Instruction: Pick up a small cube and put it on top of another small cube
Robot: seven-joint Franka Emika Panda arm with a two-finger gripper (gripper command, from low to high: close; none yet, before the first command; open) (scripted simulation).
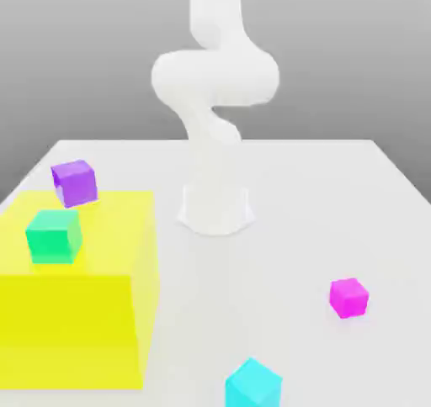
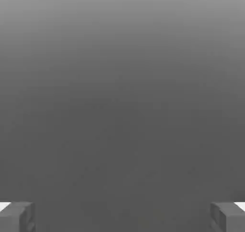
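Lower right of the exterior view: the small cube [image 1: 348, 298] sits alone on the surface [image 1: 295, 187], well apart from the yellow block [image 1: 101, 296] and near the cyan cube [image 1: 252, 384]. Arm [image 1: 215, 77] rears up out of frame; tool [image 2: 122, 216] is spread wide, nothing between its fingers [image 2: 16, 216], aimed at blank grey. Plenty of open room around the cube, so a straight descent looks feasible.

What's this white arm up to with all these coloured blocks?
Nothing is being handled yet. The white arm stands upright at the back of the table, and its gripper is open and holds nothing. The pink cube it must stack sits alone on the table. A purple cube and a green cube rest on the yellow block; a cyan cube lies in front.
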